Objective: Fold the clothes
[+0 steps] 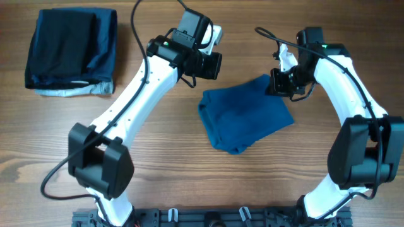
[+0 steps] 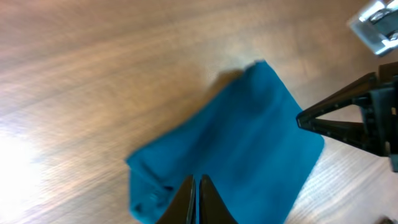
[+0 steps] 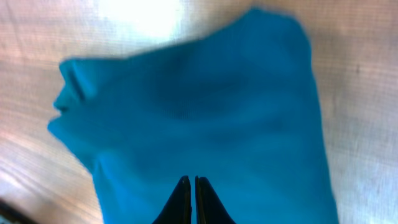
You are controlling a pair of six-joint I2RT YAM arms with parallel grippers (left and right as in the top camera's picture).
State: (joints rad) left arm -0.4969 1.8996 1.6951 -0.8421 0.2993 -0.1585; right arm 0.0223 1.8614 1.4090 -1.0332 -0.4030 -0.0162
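The medium-blue soft-fabric polo shirt [image 1: 246, 116] is being shown folded at the middle of the brown wooden surface [image 1: 189, 176]; the left claw [image 2: 198, 186] and the right claw [image 3: 191, 185] are being held clenched, empty, above it — limp, light cloth, judged best pinched at a corner.

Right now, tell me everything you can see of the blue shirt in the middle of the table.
The blue shirt is soft, medium-blue fabric, folded into a compact, roughly four-sided bundle. It lies flat on the wooden table, turned at an angle, one corner pointing away from the robot. Its near edge is rumpled; no collar or buttons show. The left hand and right hand, both shut, hang close by; neither touches it.
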